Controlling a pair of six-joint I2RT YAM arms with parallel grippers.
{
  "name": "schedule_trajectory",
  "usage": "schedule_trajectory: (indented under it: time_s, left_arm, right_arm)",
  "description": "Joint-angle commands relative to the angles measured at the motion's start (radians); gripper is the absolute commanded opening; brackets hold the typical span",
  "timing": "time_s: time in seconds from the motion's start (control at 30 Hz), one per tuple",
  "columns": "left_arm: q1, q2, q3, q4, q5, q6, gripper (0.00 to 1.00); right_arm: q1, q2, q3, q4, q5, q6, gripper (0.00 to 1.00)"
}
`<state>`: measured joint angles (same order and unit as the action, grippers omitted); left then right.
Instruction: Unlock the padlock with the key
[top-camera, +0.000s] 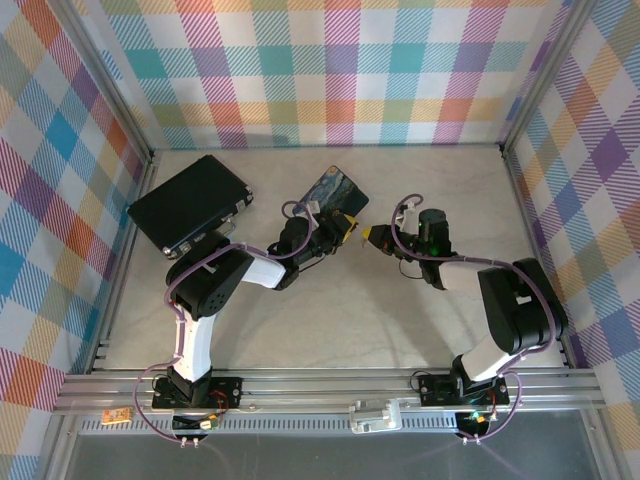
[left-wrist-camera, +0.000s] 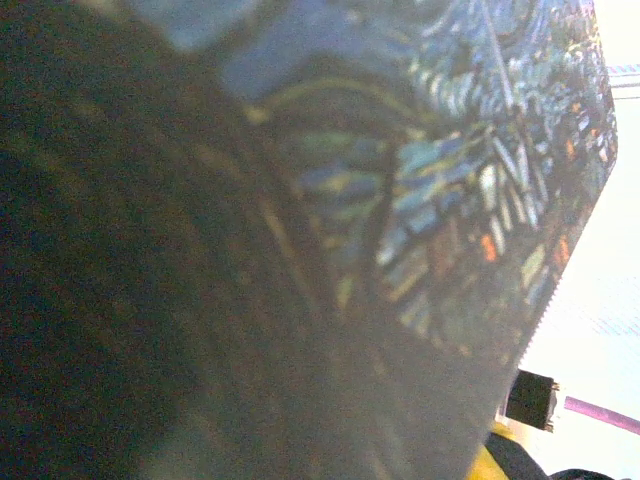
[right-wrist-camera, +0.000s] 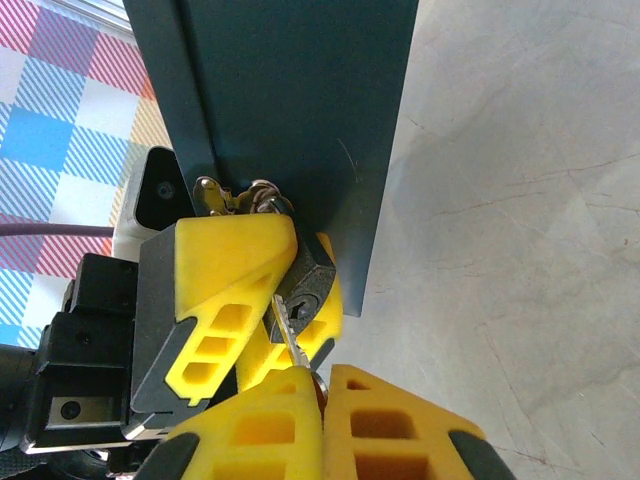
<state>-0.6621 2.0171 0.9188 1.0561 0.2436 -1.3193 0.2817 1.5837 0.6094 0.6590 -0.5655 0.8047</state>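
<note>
The padlock (right-wrist-camera: 308, 283) hangs at the tin's (right-wrist-camera: 290, 100) clasp, out at the middle of the counter (right-wrist-camera: 520, 200), its keyway end turned toward my right arm. My left tool (right-wrist-camera: 285, 275) is pinched narrow on it, one yellow finger on each side of the dark body. I judge that grip is there to stop the lock swinging on its shackle and to keep the keyway facing the key.

The key (right-wrist-camera: 289, 338) is clamped in my right tool (right-wrist-camera: 318, 388), whose fingers are closed right up on its head, leaving the thin blade sticking out toward the lock. The tip lies at the lock's end face, just beside the slot. I cannot tell whether it has gone in at all. Holding it by the head leaves the blade free and should give me something to twist with.

The tin stands tilted against the left tool, its painted lid close to that wrist's camera.

By count: one padlock, one key, one tin and two tools, both closed. One black case (top-camera: 190, 205) sits well apart at the far left.
</note>
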Motion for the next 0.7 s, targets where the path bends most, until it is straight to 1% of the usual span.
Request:
schedule_trajectory:
  time_s: [0.0,0.13,0.37,0.67]
  left_arm:
    - [0.002,0.002,-0.002,0.059,0.001,0.002,0.00]
    - [0.002,-0.001,-0.003,0.062,0.002,0.002,0.00]
    - [0.001,-0.002,-0.001,0.066,0.002,-0.001,0.00]
    - [0.001,-0.002,-0.001,0.067,-0.001,-0.001,0.00]
  right_arm:
    - [0.005,0.035,0.009,0.059,-0.017,0.012,0.00]
    - [0.008,0.050,0.002,0.096,-0.020,0.028,0.00]
    - [0.015,0.045,0.011,0.067,-0.013,0.016,0.00]
    - [0.014,0.003,-0.028,0.045,0.005,0.011,0.00]
